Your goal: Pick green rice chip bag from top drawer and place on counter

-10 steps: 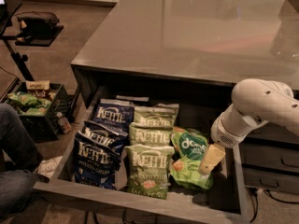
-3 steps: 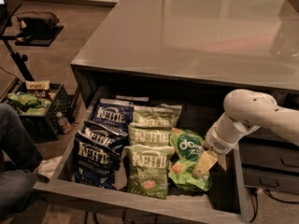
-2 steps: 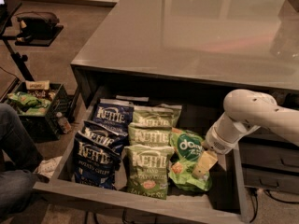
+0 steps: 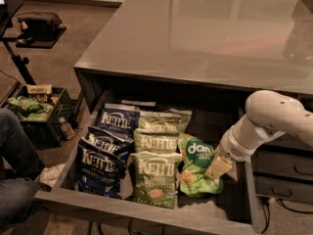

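The green rice chip bag (image 4: pixel 197 156) lies flat at the right end of the row of bags in the open top drawer (image 4: pixel 146 210). It is bright green with a dark round patch and white letters. My gripper (image 4: pixel 217 168) hangs from the white arm (image 4: pixel 266 121), which reaches in from the right. The gripper is low in the drawer, at the bag's right edge and overlapping it. The glossy counter (image 4: pixel 220 33) spreads behind and above the drawer.
Three olive-green Kettle bags (image 4: pixel 156 146) and three blue Kettle bags (image 4: pixel 105 155) fill the drawer's left and middle. Narrower drawers with slot handles (image 4: pixel 283 180) are at the right. A black crate (image 4: pixel 34 109), a stand (image 4: pixel 19 58) and a person's leg (image 4: pixel 14 170) are at the left.
Since 3.3 s ago my gripper has moved left and down onto the right edge of the green bag. Over the last second it has closed and moved a little to the right.
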